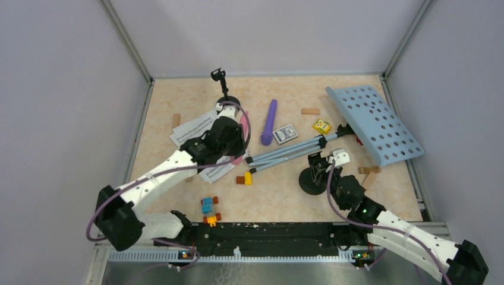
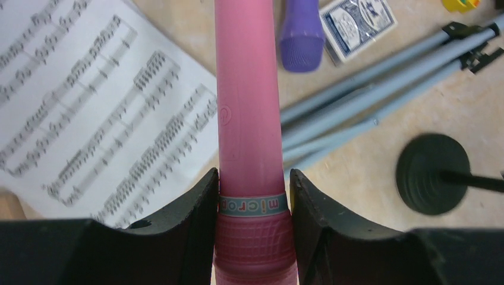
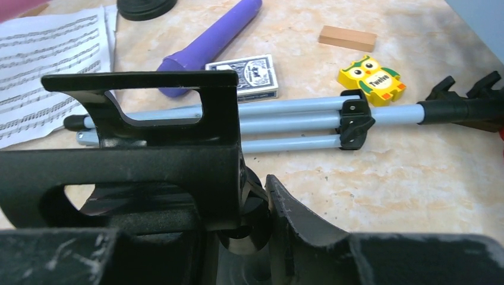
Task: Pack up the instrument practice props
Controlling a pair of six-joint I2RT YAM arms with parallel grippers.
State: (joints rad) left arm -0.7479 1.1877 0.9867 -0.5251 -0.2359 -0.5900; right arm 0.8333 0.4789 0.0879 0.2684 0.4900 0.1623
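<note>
Left gripper: clenched on the pink microphone, with both fingers pressed to the barrel at its lettered band, just above the ribbed end. The barrel is seen running straight ahead from the fingertips. Sheet music is noted beneath and to the left of the gripper in its wrist view. The head of the purple microphone and a card box are recorded ahead of the gripper, just beside each other. The folded tripod legs lie ahead and to the right.

Right gripper: closed about the swivel knob of the near mic holder. One finger is seen against the knob; the other is largely hidden behind the holder's bracket. The tripod legs are crossed just beyond the fingertips. An owl brick and a wooden block are logged farther ahead and to the right.

From the top view, the music desk is found beyond the right gripper, at the far right of the table. The far mic holder stands upright just beyond the left gripper.
</note>
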